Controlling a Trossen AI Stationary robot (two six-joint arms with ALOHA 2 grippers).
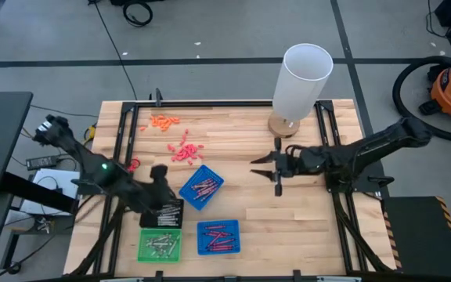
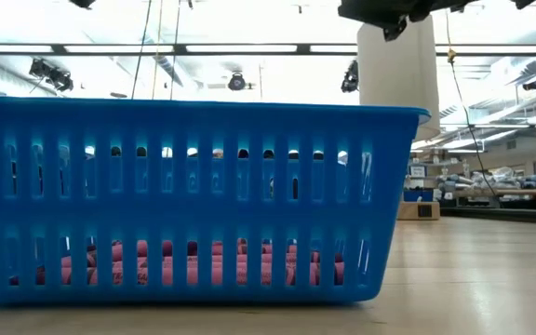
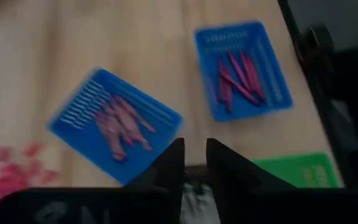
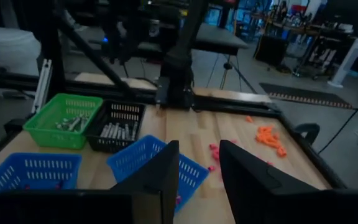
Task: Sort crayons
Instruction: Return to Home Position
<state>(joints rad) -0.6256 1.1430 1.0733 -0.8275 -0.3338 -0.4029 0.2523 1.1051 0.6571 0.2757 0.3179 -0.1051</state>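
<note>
Wooden table (image 1: 304,219): white cylinder (image 1: 304,78) near right claw (image 4: 199,152); pink bits (image 1: 185,150) beside blue tray (image 1: 202,186).

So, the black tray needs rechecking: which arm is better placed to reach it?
Left. Its gripper hangs right by the black tray; the right gripper sits across the table, near the white cylinder.

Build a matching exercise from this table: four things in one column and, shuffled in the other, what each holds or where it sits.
1 green tray
2 tilted blue tray
3 orange bits
4 white cylinder

A holds red crayons
B upright on a round wooden base
C holds grey-silver crayons
D loose on the table, far left part

Pairs: 1-C, 2-A, 3-D, 4-B
</note>
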